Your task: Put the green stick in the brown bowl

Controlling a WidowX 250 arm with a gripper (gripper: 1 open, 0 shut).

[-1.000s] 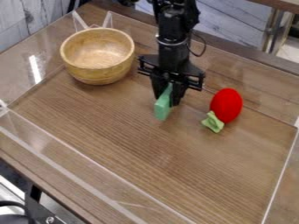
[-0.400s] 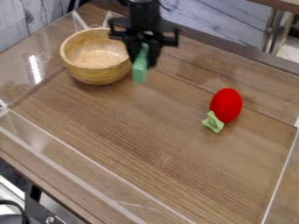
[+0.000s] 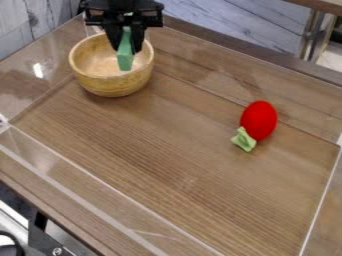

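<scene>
The green stick [image 3: 126, 49] hangs upright over the brown bowl [image 3: 96, 80], its lower end at about rim height above the bowl's inside. My gripper [image 3: 124, 28] comes down from the top edge of the camera view and is shut on the stick's upper end. The bowl is a light wooden one standing at the table's back left. Most of the arm is cut off by the top of the frame.
A red strawberry-like toy [image 3: 257, 119] with a green leaf piece [image 3: 245, 141] lies at the right of the wooden table [image 3: 174, 170]. Clear plastic walls [image 3: 27, 160] edge the table on the left and front.
My gripper has carried the green stick up off the table and leftward, from the middle next to the red toy to above the brown bowl.
</scene>
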